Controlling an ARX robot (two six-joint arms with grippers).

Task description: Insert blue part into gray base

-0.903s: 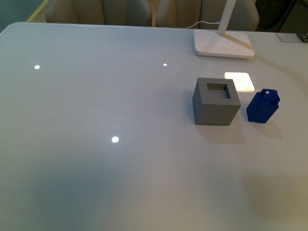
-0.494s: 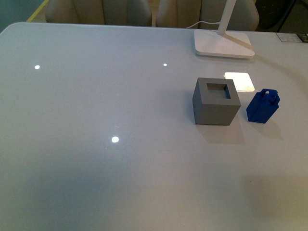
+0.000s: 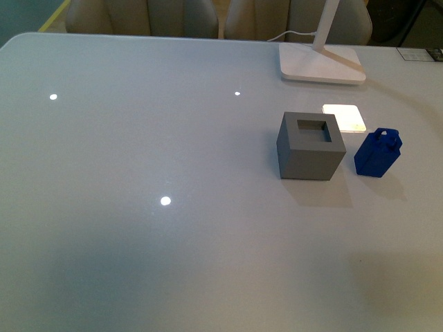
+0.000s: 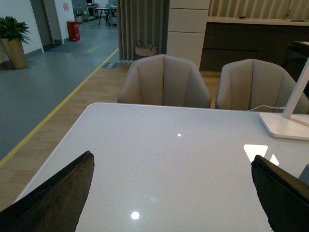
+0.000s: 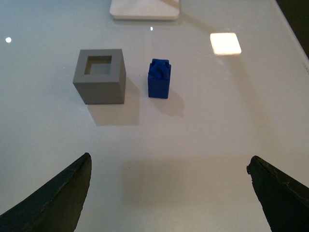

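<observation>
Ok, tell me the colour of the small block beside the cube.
The small block is deep blue; right wrist view shows it best.

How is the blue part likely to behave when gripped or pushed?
The blue part looks like rigid plastic, so it probably won't flex. Being smaller than the gray base, it is likely light. Boxy and upright on the glossy table, it would probably slide or tip under a push, not roll.

A glossy white table (image 3: 138,138) mirrors ceiling lights as bright dots. Two beige chairs (image 4: 164,82) stand at its 12 o'clock edge, and a white lamp foot (image 3: 322,63) sits toward 1 o'clock. Beyond, a yellow line (image 4: 63,104) crosses the floor, and a potted plant (image 4: 13,41) stands at 10 o'clock.
</observation>
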